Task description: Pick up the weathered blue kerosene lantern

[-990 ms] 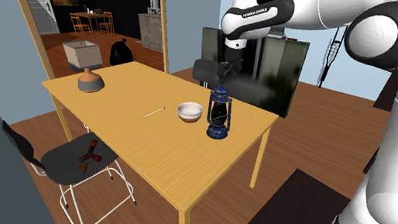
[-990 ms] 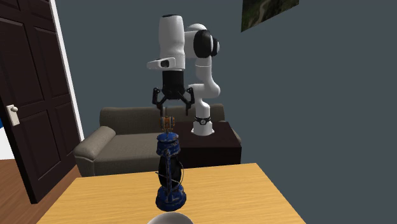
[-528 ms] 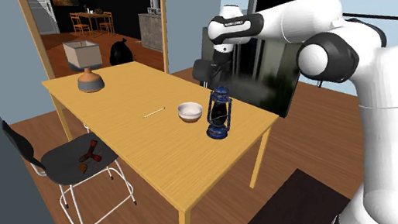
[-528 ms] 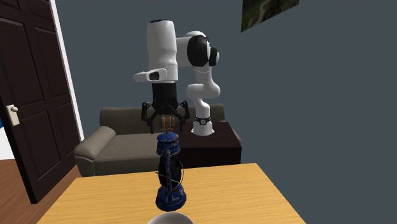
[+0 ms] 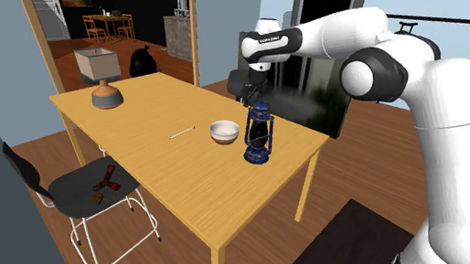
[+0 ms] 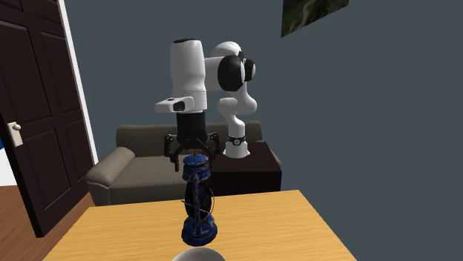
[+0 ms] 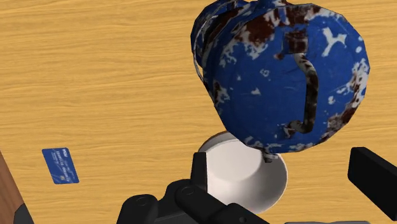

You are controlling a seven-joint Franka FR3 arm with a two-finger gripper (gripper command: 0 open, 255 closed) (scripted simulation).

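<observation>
The robot's black hand [image 6: 192, 153] is open wide. In the second exterior view it hangs in the middle of the frame, right over the top of the blue lantern [image 6: 197, 200]. One finger sticks out on each side of the lantern's top. The hand holds nothing. I can see no finger touching the lantern.

The lantern stands upright on the table [image 6: 297, 222], in the lower middle of that frame. It is dark blue with rusty brown and white spots.

In the shoulder view the lantern [image 5: 259, 134] stands a little right of the middle of the frame, near the table's [image 5: 164, 167] edge. A white bowl [image 5: 224, 131] sits just beside it, on its left. The hand [image 5: 255, 94] is just above the lantern here too.

In the wrist view the lantern's round blue top [image 7: 286, 70] is very close and lies higher in the frame than the two black fingers [image 7: 375, 178]. Bare table shows between that finger and the lantern. The white bowl [image 7: 245, 175] is right next to the lantern, and a small blue card [image 7: 60, 165] lies flat on the table, well apart from both.
</observation>
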